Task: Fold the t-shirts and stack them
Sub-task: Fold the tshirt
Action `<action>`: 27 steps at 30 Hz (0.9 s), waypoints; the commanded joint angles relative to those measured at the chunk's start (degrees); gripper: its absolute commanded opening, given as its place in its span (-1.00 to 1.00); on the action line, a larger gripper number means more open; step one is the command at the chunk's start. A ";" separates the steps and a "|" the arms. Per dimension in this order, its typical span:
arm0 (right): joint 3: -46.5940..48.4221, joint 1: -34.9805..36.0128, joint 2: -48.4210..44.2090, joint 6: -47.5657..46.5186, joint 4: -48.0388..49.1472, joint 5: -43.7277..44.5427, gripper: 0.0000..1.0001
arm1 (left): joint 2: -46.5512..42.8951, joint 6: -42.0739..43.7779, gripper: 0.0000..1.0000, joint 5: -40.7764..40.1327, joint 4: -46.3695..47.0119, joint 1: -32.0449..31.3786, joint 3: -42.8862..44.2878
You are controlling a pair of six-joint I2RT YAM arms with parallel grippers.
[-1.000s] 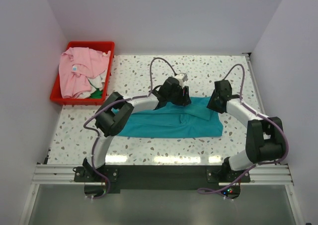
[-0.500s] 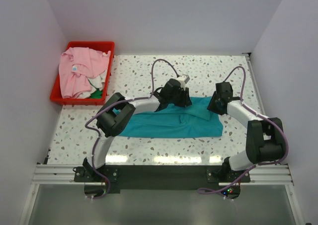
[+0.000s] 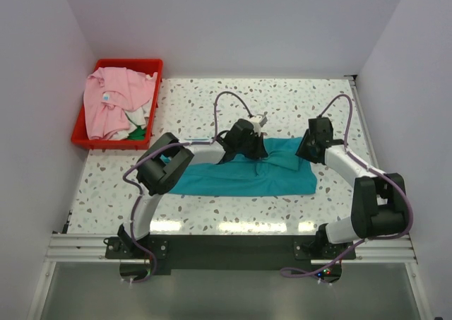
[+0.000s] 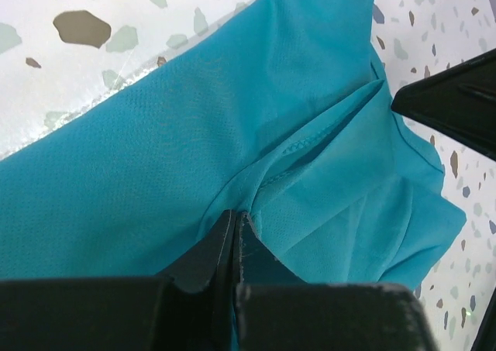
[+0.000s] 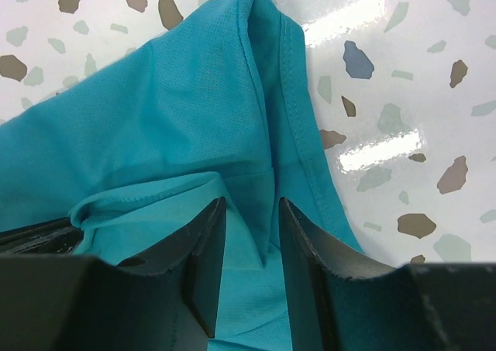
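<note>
My left hand (image 3: 256, 147) is down on the teal t-shirt (image 3: 233, 179), in from its far edge and right of the middle, and in the left wrist view its fingers (image 4: 225, 246) are pressed together with a pucker of teal cloth caught at their tips. Creases run out from that pinch, and a stitched hem curls just above it. The shirt lies spread in a long band across the middle of the worktop (image 3: 205, 94), with wrinkles gathered toward its right half. My right hand (image 3: 305, 152) is over at the far right corner of the same shirt. In the right wrist view its fingers (image 5: 205, 266) stand apart, one on each side of a fold of teal fabric with a seam running down into the gap. I cannot tell whether they are pressing on that fold or only straddling it. A narrow hemmed edge of the shirt trails off to the right of them onto bare speckled surface. Well apart from all this, at the far left corner, the pink t-shirt (image 3: 106, 108) sits heaped in the red bin (image 3: 152, 69), its small neck label showing.
</note>
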 commanded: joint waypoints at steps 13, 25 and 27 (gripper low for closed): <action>-0.42 -0.35 -2.50 1.05 2.53 0.78 -0.26 | -7.86 2.32 -1.00 4.06 7.28 -0.16 -6.78; 0.28 -0.35 -1.97 0.87 2.44 0.52 -0.25 | -9.61 5.14 -1.00 7.83 6.41 -0.16 -8.72; 0.28 -0.35 -1.88 0.87 2.53 0.34 -0.25 | -10.14 6.01 -1.00 8.10 5.88 -0.25 -8.98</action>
